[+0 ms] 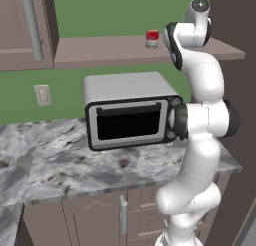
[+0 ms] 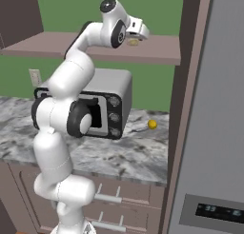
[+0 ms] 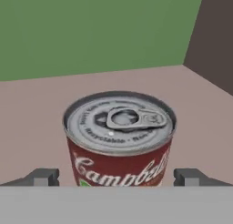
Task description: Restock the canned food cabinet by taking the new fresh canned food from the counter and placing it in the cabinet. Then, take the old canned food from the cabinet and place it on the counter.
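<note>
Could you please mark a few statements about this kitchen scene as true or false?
1. The red-and-white can stands on the open shelf. True.
2. The jaws are shut on the Campbell's can. False: they stand open, with a fingertip on either side of it.
3. The microwave has its door swung open. False: the door is shut.
4. A small yellow object lies on the counter beside the microwave. True.
</note>
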